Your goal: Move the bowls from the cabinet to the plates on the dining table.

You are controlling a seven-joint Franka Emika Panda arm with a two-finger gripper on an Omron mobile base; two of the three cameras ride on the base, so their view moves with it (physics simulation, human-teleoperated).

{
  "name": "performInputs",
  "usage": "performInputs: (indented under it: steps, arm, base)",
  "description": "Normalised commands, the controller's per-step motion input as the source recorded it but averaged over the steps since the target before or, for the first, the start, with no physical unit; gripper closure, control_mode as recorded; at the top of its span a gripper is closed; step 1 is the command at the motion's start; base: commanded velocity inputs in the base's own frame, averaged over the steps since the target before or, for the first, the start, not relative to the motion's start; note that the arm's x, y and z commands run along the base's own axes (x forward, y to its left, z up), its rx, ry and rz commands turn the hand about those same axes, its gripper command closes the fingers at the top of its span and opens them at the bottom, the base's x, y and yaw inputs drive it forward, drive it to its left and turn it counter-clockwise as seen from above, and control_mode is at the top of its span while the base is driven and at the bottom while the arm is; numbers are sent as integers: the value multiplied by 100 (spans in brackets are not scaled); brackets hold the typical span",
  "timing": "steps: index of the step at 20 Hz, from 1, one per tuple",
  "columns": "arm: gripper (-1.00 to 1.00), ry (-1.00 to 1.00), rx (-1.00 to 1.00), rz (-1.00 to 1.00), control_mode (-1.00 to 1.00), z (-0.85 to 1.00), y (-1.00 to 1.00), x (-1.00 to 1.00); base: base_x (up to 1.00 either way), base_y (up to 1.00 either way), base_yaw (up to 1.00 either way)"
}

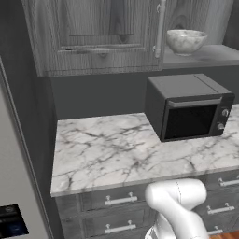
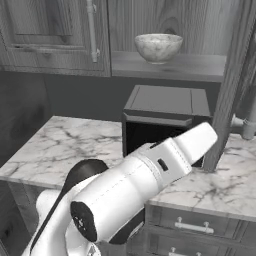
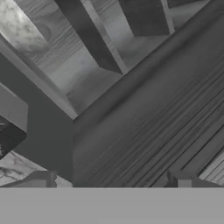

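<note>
A white marble-look bowl (image 1: 186, 40) (image 2: 158, 47) stands upright on the open shelf of the grey wood-grain cabinet (image 1: 98, 37) (image 2: 170, 66), above the microwave. The cabinet's left door is shut, and its right door (image 2: 234, 85) stands swung open. In the hand view my gripper (image 3: 111, 181) is open, its two grey fingertips (image 3: 41, 179) far apart with nothing between them, close against grey wood-grain panels. My white arm (image 2: 145, 175) reaches forward towards the open door. The plates and the dining table are out of view.
A black microwave (image 1: 189, 107) (image 2: 165, 117) sits on the marble counter (image 1: 102, 149) under the shelf. Grey drawers with silver handles (image 1: 121, 200) run below the counter. A tall dark panel (image 1: 18, 116) borders the counter on the left.
</note>
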Motion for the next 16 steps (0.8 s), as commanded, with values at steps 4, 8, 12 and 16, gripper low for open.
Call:
performInputs:
  steps: [4, 8, 12, 16]
  arm:
    - [-100, -3, 0, 0, -100, 0, -100, -13]
    - [-100, -2, 0, 0, -100, 0, -100, 0]
    - [-100, 0, 0, 0, -100, -1, -90, 0]
    - [-100, 0, 0, 0, -100, -18, -39, -3]
  base:
    - [0, 0, 0]
    - [0, 0, 0]
    - [0, 0, 0]
    - [0, 0, 0]
